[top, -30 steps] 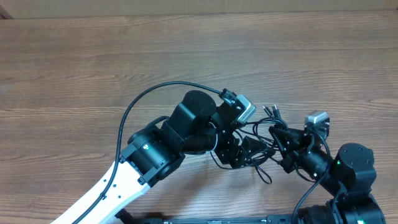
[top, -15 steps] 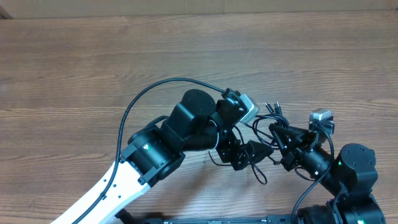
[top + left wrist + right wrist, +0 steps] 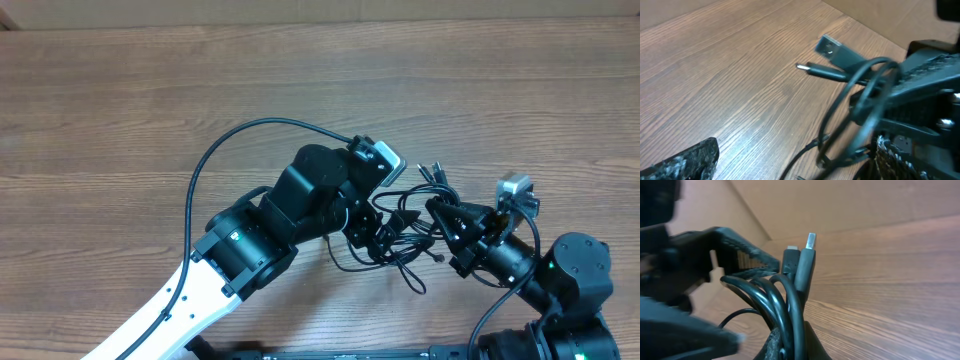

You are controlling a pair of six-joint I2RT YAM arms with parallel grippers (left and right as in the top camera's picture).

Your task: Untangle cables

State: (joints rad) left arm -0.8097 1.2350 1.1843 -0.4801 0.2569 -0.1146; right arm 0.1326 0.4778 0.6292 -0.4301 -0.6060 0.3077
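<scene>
The cables (image 3: 408, 248) are thin black cords in a tangled bundle between my two grippers, with plug ends (image 3: 433, 176) sticking out at the far side. My right gripper (image 3: 441, 213) is shut on several cable strands (image 3: 790, 305); two plugs (image 3: 804, 262) stand up above its jaws (image 3: 792, 342). My left gripper (image 3: 385, 228) is at the left of the bundle. In the left wrist view its jaws (image 3: 790, 157) are wide apart, with cable loops (image 3: 852, 107) near the right finger and two plugs (image 3: 826, 60) beyond.
The wooden table (image 3: 150, 110) stretches far and left. A thick black wire (image 3: 215, 160) arcs over the left arm (image 3: 250, 245). The right arm's base (image 3: 575, 275) fills the lower right. A light wall (image 3: 850, 200) stands behind the table.
My left gripper shifted slightly toward the far side. The bundle has loosened, and a cord loop now trails lower on the table under the left gripper.
</scene>
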